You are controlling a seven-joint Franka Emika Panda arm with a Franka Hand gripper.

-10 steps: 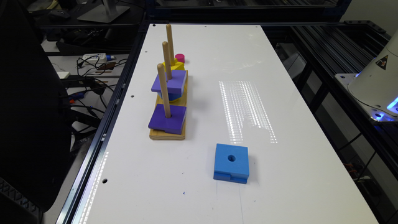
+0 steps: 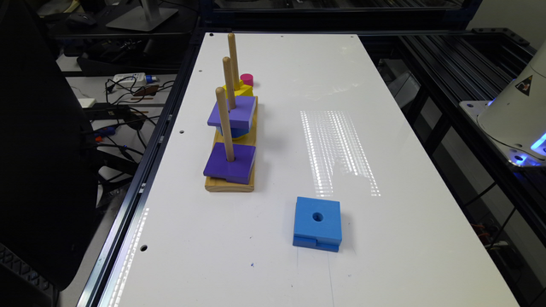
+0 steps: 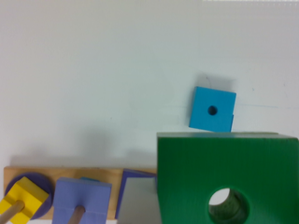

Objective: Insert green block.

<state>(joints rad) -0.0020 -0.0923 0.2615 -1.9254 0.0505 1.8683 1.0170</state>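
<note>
The green block [image 3: 224, 158], dark green with a round centre hole, hangs large and close in the wrist view, above the table. My gripper [image 3: 219, 215] is shut on it, and a grey finger [image 3: 138, 203] shows at its side. Beneath and beside it lies the wooden peg base [image 3: 46, 175], also seen as the peg base [image 2: 230, 184] in the exterior view. The near peg [image 2: 224, 123] carries a dark purple square [image 2: 230, 164]. A lavender square [image 2: 232, 111] sits on the middle peg [image 2: 228, 83], and a yellow block [image 2: 239, 90] on the far peg [image 2: 233, 53].
A blue square block [image 2: 318, 224] with a hole lies on the white table [image 2: 384, 128], toward the exterior view's right of the base; it also shows as the blue block [image 3: 212, 109]. A pink cylinder [image 2: 246, 79] stands behind the pegs. The robot's base [image 2: 516, 111] stands off the table's right edge.
</note>
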